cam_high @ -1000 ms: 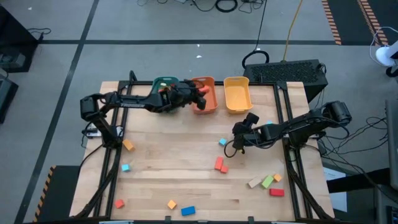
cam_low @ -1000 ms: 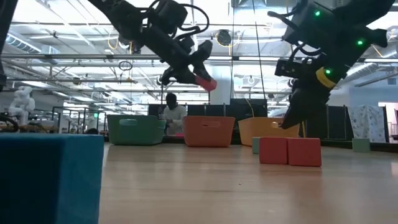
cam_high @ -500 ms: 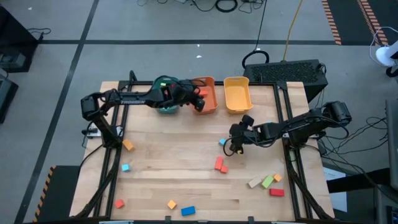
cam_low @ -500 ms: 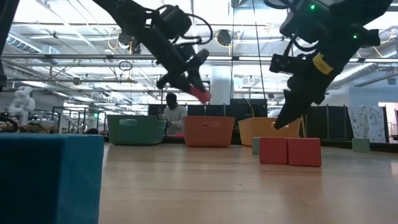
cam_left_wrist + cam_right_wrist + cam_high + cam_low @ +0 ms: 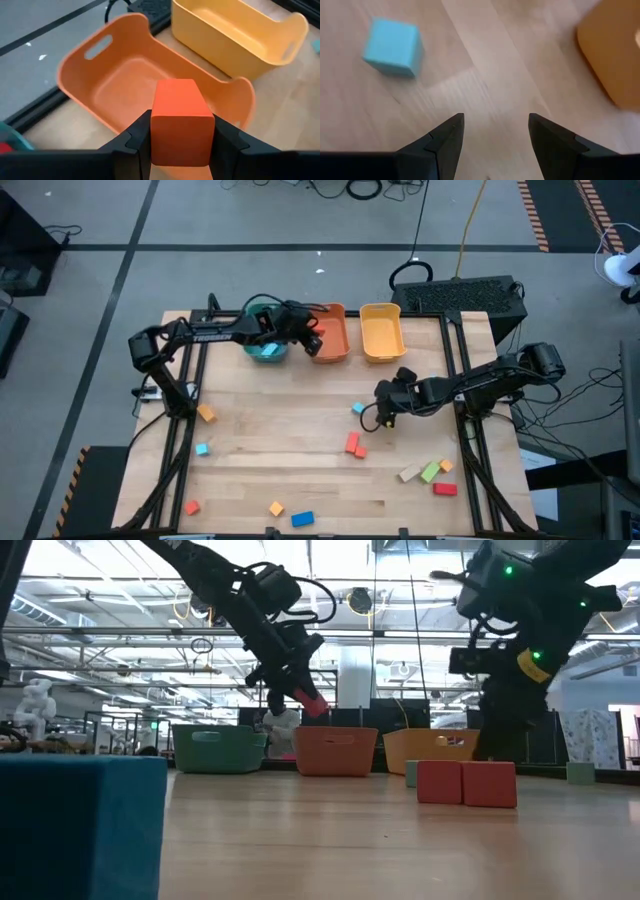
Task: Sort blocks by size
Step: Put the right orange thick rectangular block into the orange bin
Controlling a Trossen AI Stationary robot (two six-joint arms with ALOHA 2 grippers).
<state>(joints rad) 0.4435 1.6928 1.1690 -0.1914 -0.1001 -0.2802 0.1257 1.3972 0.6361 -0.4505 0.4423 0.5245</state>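
Observation:
A red-orange block [image 5: 181, 120] hangs over the left rim of the orange bin [image 5: 334, 330] at the table's far edge, with my left gripper [image 5: 312, 344] shut on it. The low view shows the block [image 5: 311, 706] above the bin's top. My right gripper [image 5: 495, 145] hovers open over bare wood at mid-right, nothing between its fingers. A light blue cube [image 5: 393, 47] lies on the table just left of it. Two red blocks [image 5: 352, 444] stand side by side nearer the front. Other blocks lie scattered on the table. My left gripper pinches the red-orange block by two opposite side faces [image 5: 156, 131], one finger on each. The fingers slant downward, coming from the table's left. The block is lifted clear, its end face pointing out over the orange bin.
A teal bin [image 5: 266, 346] stands left of the orange bin and a yellow bin [image 5: 380, 330] right of it. Tan, green, orange and red blocks [image 5: 428, 473] cluster at the front right. Orange [image 5: 206, 413], blue [image 5: 201, 449], red [image 5: 191, 507] and blue [image 5: 302, 519] blocks lie at the front left.
My left gripper has tipped downward and sunk toward the orange bin, carrying the red-orange block lower and a little toward the table's left. My right gripper has swivelled at the wrist while staying over the same spot, still open.

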